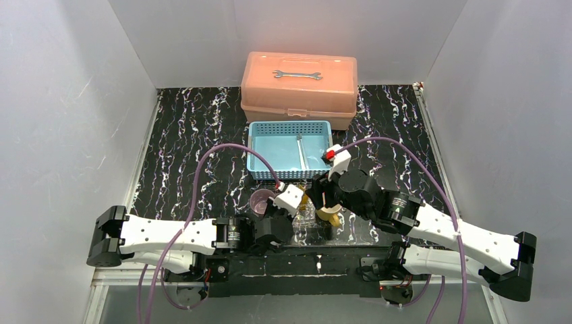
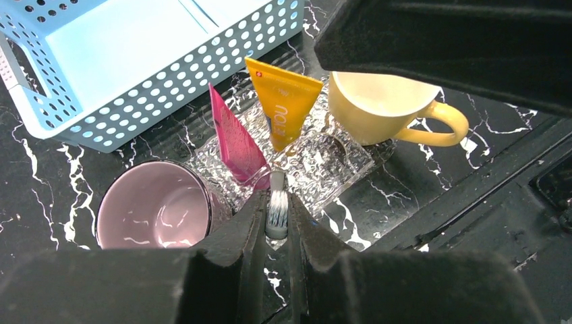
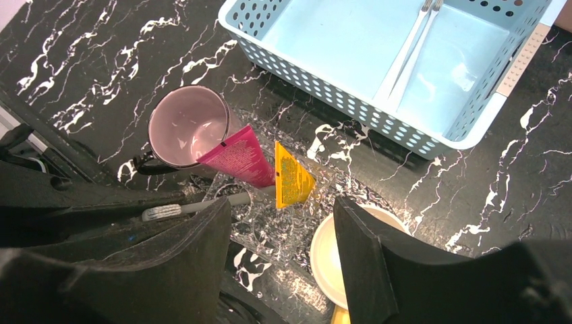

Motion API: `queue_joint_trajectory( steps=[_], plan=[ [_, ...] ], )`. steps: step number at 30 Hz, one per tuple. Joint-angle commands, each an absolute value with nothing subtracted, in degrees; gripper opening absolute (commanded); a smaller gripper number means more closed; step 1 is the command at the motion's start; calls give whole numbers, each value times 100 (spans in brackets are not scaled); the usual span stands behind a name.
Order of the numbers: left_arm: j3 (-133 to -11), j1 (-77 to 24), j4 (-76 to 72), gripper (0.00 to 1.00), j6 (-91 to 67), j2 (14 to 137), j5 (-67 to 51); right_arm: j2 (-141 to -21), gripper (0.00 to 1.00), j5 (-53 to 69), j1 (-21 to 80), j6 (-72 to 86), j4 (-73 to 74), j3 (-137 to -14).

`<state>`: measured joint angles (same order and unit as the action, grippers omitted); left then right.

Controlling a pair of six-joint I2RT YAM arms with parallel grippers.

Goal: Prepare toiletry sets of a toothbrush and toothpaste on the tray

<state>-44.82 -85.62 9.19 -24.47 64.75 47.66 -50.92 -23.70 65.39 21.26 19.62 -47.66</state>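
My left gripper [image 2: 276, 206] is shut on the bristle head of a pale toothbrush [image 3: 195, 204], holding it low over the clear glittery tray [image 2: 324, 172]. A magenta tube [image 2: 236, 142] and a yellow tube [image 2: 283, 101] stand tilted on the tray. A purple mug [image 2: 152, 206] sits at the tray's left and a yellow mug [image 2: 378, 101] at its right. My right gripper [image 3: 283, 236] is open and empty, above the tray and the yellow mug [image 3: 324, 256]. Two forks lie in the light-blue basket [image 3: 378, 121]. In the top view the left gripper [image 1: 287, 202] and the right gripper [image 1: 324, 196] are close together.
The light-blue mesh basket [image 1: 291, 148] stands just behind the tray. A salmon-pink toolbox [image 1: 299, 79] with a wrench on its lid is at the back. White walls close in the black marbled table [image 1: 189, 148] on the left, right and rear.
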Motion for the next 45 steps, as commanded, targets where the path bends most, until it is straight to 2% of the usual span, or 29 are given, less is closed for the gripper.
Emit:
queue_joint_trajectory(
  steps=[1,4,21,35,45],
  plan=[
    [-4309,-8542,986,8,-2574,6338,4993,-5021,66,-2479,6548,2153,1812,-4703],
    [-4251,-8542,1042,18,-2629,6261,4968,-5017,66,-2484,6548,2160,1789,-4680],
    [-4415,-8543,1448,41,-2676,6014,4833,-5089,67,-2487,6550,2135,1842,-4871],
    [-4973,-8539,2414,71,-2648,5322,4585,-6113,71,-2823,6516,1754,2087,-5904],
    [-5390,-7774,3039,75,-2660,5194,3561,-7368,70,-1889,5433,1515,2268,-6722]
  ],
)
